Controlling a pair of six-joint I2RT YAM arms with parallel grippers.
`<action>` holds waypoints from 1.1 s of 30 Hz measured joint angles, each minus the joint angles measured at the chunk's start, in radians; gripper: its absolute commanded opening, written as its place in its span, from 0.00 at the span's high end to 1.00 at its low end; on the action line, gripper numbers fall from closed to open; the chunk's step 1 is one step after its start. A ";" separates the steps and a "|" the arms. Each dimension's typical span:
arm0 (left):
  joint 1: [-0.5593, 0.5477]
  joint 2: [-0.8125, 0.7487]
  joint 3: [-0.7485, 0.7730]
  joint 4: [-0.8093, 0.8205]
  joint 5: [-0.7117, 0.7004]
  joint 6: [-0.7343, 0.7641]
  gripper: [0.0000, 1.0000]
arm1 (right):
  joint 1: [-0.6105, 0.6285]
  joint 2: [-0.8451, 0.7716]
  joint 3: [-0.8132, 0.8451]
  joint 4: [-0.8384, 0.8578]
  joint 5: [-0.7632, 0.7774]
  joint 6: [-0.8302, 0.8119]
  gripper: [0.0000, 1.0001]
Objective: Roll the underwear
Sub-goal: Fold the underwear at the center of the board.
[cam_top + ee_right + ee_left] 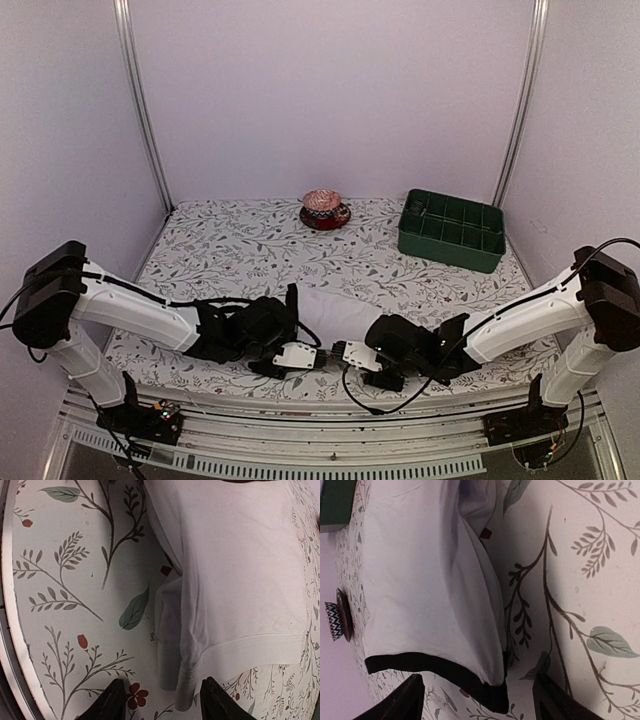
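White underwear (335, 305) with a black waistband (435, 666) lies flat on the flowered cloth between the two arms, its near edge folded over into a thick ridge (187, 630). My left gripper (477, 702) is open just off the waistband end, and the band's near corner sits between its fingers (405, 700) untouched. Over the opposite end, my right gripper (165, 702) is open too, with the white hem and the ridge lying in the gap between its fingertips (114, 700). In the top view both grippers (283, 328) (380, 335) face each other low over the cloth.
A green compartment crate (452, 230) stands at the back right. A patterned bowl on a dark saucer (325, 210) sits at the back middle. The table's front rail (12, 645) runs close along the near side of the underwear.
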 measured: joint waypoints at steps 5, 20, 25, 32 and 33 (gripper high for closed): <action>-0.006 -0.017 -0.061 0.110 -0.010 0.021 0.23 | 0.021 0.011 -0.027 0.080 0.087 0.001 0.50; -0.021 -0.005 -0.156 0.293 -0.017 0.100 0.69 | 0.037 0.090 -0.029 0.195 0.173 -0.003 0.97; -0.024 0.018 -0.164 0.323 -0.041 0.106 0.96 | 0.037 0.059 -0.049 0.175 0.163 -0.003 0.98; -0.026 0.029 -0.175 0.336 -0.063 0.129 1.00 | 0.038 0.031 -0.061 0.137 0.149 -0.006 0.98; -0.026 0.029 -0.177 0.338 -0.065 0.132 1.00 | 0.038 0.028 -0.061 0.133 0.149 -0.006 0.98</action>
